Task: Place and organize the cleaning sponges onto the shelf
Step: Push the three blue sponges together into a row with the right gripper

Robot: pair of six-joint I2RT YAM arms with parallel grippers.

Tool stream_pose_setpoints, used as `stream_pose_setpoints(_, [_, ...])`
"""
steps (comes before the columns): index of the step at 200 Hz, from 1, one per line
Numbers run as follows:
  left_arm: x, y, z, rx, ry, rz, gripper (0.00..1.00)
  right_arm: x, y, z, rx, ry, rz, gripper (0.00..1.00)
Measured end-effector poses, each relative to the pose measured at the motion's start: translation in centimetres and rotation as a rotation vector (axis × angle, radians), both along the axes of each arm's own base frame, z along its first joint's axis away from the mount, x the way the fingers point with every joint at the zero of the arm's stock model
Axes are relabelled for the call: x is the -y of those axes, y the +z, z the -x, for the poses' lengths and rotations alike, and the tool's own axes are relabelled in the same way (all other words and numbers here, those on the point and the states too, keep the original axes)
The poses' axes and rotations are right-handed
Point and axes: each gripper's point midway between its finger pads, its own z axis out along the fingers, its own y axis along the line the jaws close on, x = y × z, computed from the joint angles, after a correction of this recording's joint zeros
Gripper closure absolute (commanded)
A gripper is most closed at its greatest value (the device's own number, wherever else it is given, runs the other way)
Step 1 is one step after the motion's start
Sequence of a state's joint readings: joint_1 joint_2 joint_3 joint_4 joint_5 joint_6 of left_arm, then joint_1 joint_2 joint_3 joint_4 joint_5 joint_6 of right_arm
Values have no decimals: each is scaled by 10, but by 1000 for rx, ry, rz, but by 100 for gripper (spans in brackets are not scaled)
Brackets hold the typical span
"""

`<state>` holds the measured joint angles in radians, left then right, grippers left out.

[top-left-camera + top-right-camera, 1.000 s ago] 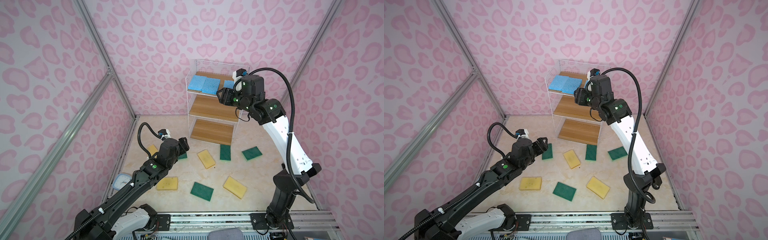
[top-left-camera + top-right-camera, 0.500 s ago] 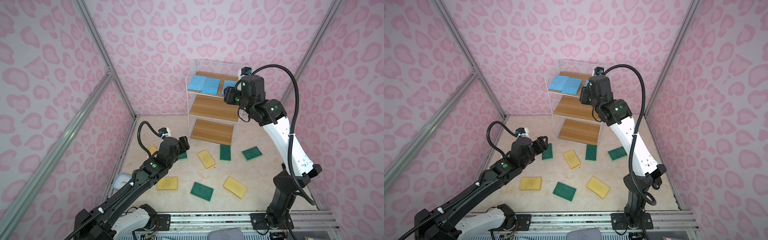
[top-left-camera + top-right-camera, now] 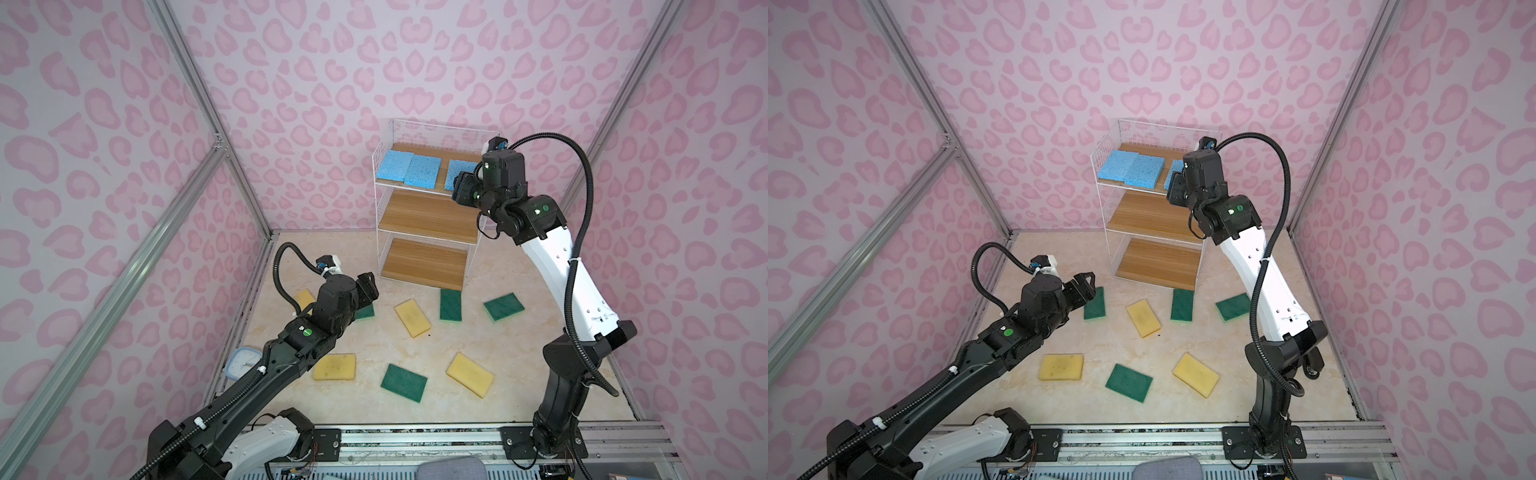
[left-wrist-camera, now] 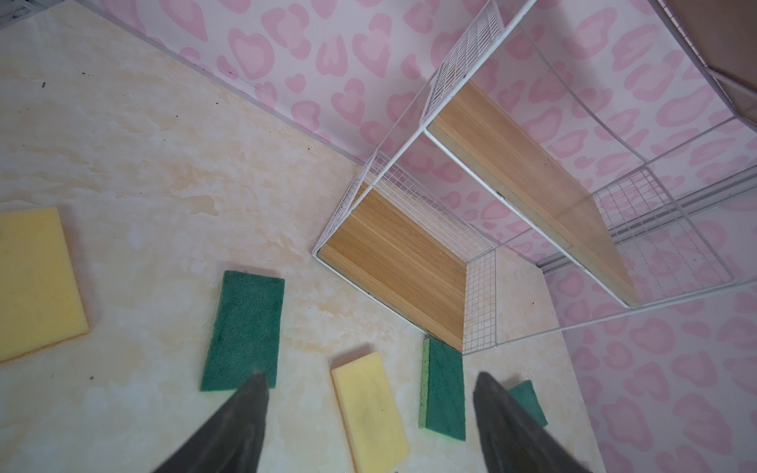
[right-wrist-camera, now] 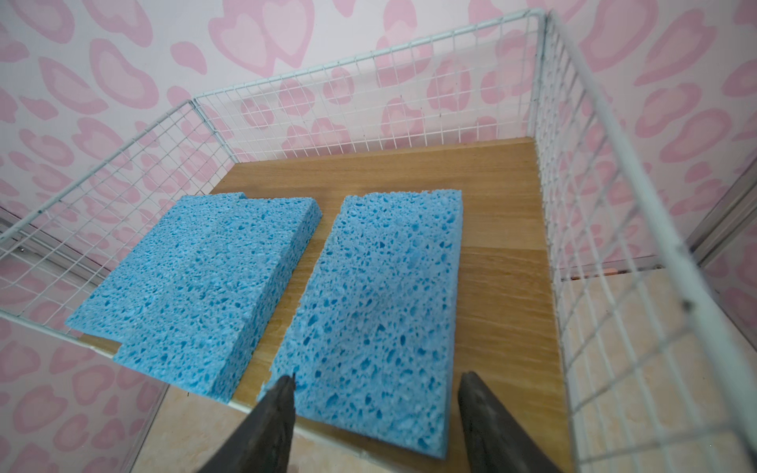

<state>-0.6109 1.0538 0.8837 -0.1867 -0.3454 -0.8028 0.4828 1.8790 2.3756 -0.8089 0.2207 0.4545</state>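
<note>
Sponges (image 3: pixel 423 170), three blue, lie on the top board of the shelf (image 3: pixel 428 212): two overlap at one side, and the third blue sponge (image 5: pixel 377 303) lies flat beside them, its near end overhanging the front edge. A second ago the right tool (image 5: pixel 377 379) reached further in over that board. It has since drawn back, jaws moderately apart astride that near end, gripping nothing, though whether a fingertip brushes the foam is unclear. The left tool (image 4: pixel 368 381) has not moved: jaws wide, empty, above the worktop (image 3: pixel 498 345), where four yellow and four green pads lie scattered. Its arm hides part of one yellow sponge (image 3: pixel 304 298) and one green sponge (image 3: pixel 365 311).
</note>
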Motion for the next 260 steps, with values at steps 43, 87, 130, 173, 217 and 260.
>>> stream_pose_setpoints(43, [-2,2,2,6,2,3,20,-5,-1,-10,11,25,-36,39])
stream_pose_setpoints(87, [-3,2,3,4,4,2,20,-9,-1,-17,23,38,-49,49])
stream_pose_setpoints(130, [-5,2,6,-1,4,-1,20,-9,-3,-19,23,32,-43,68])
stream_pose_setpoints(173, [-6,3,6,1,5,-1,19,-3,-5,-16,20,14,-26,81])
stream_pose_setpoints(217, [-6,3,6,1,8,-2,20,6,-1,-8,19,-1,-5,87])
stream_pose_setpoints(260, [-6,2,6,0,8,-3,20,11,9,1,35,3,5,88])
